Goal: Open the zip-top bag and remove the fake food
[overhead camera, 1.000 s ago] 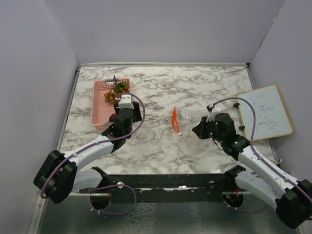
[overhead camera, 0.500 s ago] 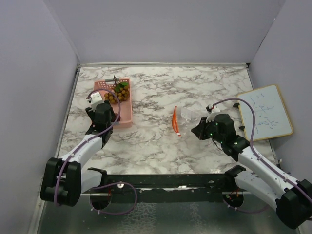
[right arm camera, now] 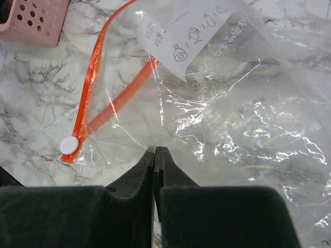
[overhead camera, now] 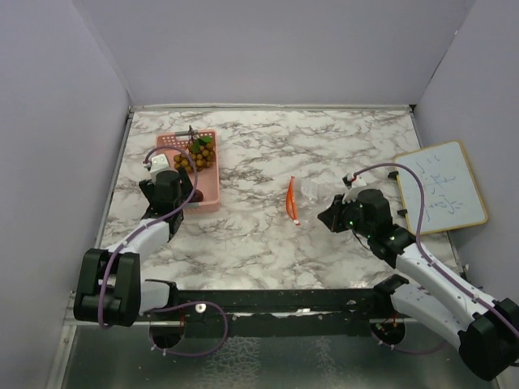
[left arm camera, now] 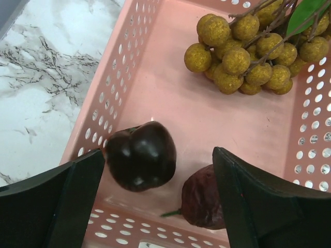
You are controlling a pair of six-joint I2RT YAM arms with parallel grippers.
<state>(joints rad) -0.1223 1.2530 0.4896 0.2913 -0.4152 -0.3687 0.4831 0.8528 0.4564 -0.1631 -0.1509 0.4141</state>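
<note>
Left claw spread wide and empty over the near end of the pink basket; the grape-like bunch and a dark maroon fruit lie on the basket floor. Right claw pinched shut on the zip-top bag, its near end held up off the tabletop well right of the basket, orange zip strip parted, nothing seen inside. Judged: opening and removal look done; only letting go remains.

Bright, even overhead light, soft shadows, all views sharp, w/ glare on zip-top bag.
</note>
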